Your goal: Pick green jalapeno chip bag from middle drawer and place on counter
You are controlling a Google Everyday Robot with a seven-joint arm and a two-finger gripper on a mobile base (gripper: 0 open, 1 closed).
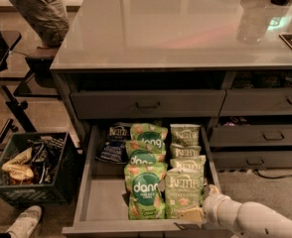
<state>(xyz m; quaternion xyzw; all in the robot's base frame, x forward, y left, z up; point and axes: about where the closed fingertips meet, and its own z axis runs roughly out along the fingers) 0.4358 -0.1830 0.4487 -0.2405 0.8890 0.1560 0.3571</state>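
Just beside gripper, drawer frnt: jalapeno bag

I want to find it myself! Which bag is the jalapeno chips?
Look in the open dark-grey drawer under the glossy grey counter. In its right column, the front pale olive-green crinkly Kettle bag lies beside the white gripper; neighbouring dang bags are brighter green.

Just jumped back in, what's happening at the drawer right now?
The robot's hand is down at the front right corner of the open middle drawer, beside the frontmost green jalapeno chip bag in the right-hand row. That bag lies in the drawer, not yet lifted. No bag is on the counter yet.
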